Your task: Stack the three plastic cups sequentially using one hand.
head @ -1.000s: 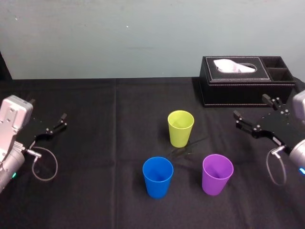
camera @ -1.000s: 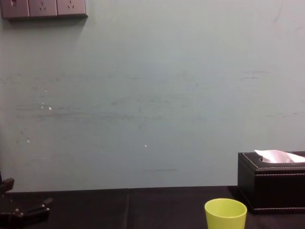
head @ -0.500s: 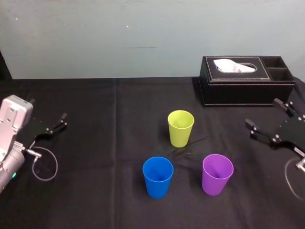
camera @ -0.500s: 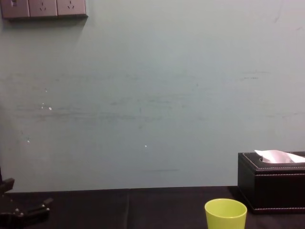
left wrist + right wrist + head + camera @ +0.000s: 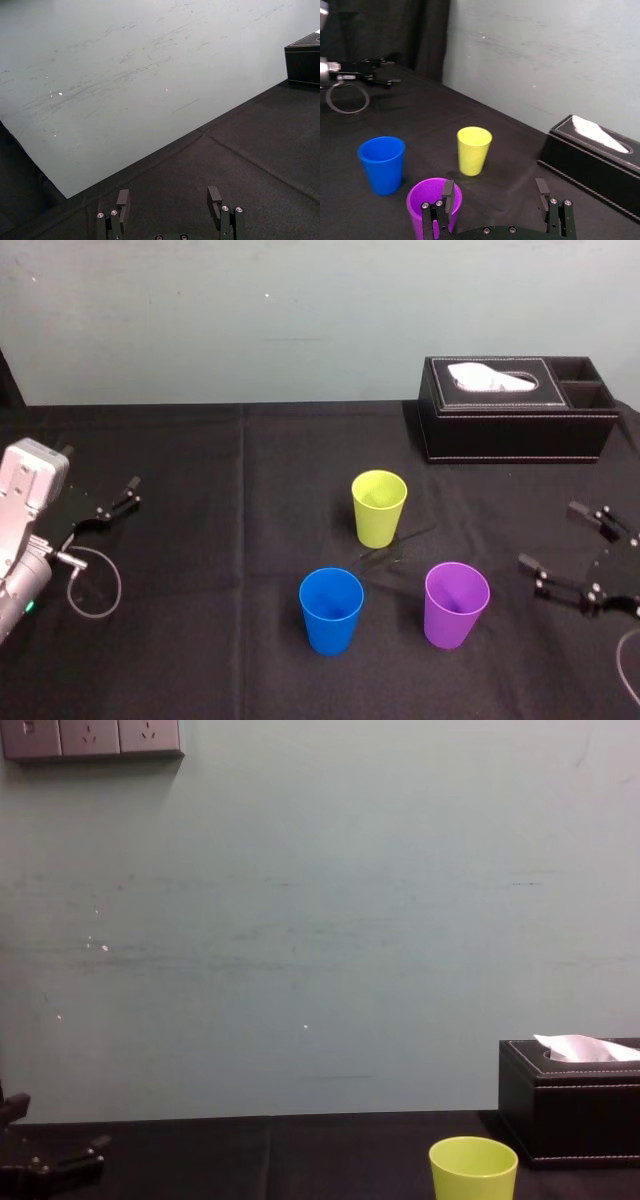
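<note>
Three plastic cups stand upright and apart on the black cloth: a yellow-green cup [image 5: 379, 508] in the middle, a blue cup [image 5: 331, 610] nearer me and a purple cup [image 5: 456, 604] to its right. My right gripper [image 5: 548, 534] hovers open to the right of the purple cup, holding nothing. From the right wrist, that gripper [image 5: 495, 187] points past the purple cup [image 5: 427, 200], with the blue cup [image 5: 381, 162] and yellow-green cup [image 5: 474, 150] beyond. My left gripper [image 5: 118, 500] rests open at the table's left side, its fingers [image 5: 123, 200] apart over bare cloth.
A black tissue box [image 5: 515, 408] with a white tissue stands at the back right against the pale wall. The chest view catches the yellow-green cup's rim [image 5: 473, 1170] and the box [image 5: 570, 1110]. Bare cloth [image 5: 230, 540] lies between the cups and the left arm.
My right gripper has drawn back toward me and to the right, from beside the tissue box down to the level of the purple cup. The cups and left arm have not moved.
</note>
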You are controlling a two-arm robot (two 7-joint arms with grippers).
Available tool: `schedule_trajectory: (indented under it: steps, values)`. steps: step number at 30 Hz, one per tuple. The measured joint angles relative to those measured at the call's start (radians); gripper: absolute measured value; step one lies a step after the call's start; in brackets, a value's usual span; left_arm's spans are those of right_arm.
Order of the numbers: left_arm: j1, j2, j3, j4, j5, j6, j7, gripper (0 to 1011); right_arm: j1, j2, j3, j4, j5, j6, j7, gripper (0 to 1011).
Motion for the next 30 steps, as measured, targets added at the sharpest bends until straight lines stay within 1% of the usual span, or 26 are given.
schedule_trajectory:
  steps: [5,9,11,18,20,24,30]
  values:
    - [0.000,0.000,0.000,0.000,0.000,0.000,0.000,1010,-0.042,0.010,0.017,-0.006,0.019,-0.009,0.049,1003]
    - [0.000,0.000,0.000,0.000,0.000,0.000,0.000,1010,-0.056,0.011,0.017,-0.007,0.020,-0.010,0.071,1003]
    - [0.000,0.000,0.000,0.000,0.000,0.000,0.000,1010,-0.065,0.005,0.013,-0.005,0.019,-0.010,0.083,1003]
    - [0.000,0.000,0.000,0.000,0.000,0.000,0.000,1010,-0.065,-0.018,-0.007,0.006,-0.002,-0.004,0.096,1003]
    - [0.000,0.000,0.000,0.000,0.000,0.000,0.000,1010,-0.060,-0.028,-0.015,0.011,-0.010,0.003,0.104,1003]
    - [0.000,0.000,0.000,0.000,0.000,0.000,0.000,1010,-0.056,-0.037,-0.021,0.014,-0.018,0.009,0.112,1002]
    - [0.000,0.000,0.000,0.000,0.000,0.000,0.000,1010,-0.042,-0.065,-0.040,0.030,-0.038,0.027,0.124,1003]
